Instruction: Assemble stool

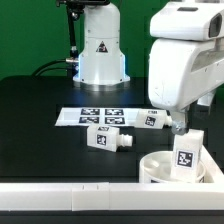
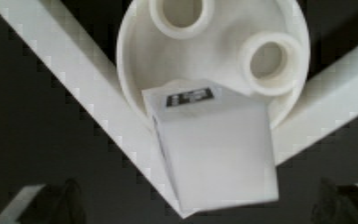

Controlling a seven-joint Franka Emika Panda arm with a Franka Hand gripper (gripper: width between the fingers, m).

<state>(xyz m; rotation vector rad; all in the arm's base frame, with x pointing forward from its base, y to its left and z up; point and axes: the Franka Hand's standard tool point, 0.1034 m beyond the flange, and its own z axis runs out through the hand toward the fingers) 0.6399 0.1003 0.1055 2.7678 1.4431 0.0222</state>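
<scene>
The round white seat [image 1: 158,170] lies at the exterior view's front right, in the corner of the white edge bars. In the wrist view the seat [image 2: 208,45] shows two round holes. A white leg [image 1: 186,152] with a tag stands upright on the seat's far right side. It also shows in the wrist view [image 2: 215,150]. My gripper [image 1: 180,127] hangs right above this leg. In the wrist view my gripper [image 2: 197,202] has its dark fingers [image 2: 51,200] wide apart, with gaps to the leg on both sides. Two more legs [image 1: 108,138] [image 1: 152,120] lie on the black table.
The marker board [image 1: 98,115] lies at mid table. The robot base [image 1: 100,50] stands at the back. A long white edge bar [image 1: 70,200] runs along the front. Two bars [image 2: 78,90] meet in a V under the seat.
</scene>
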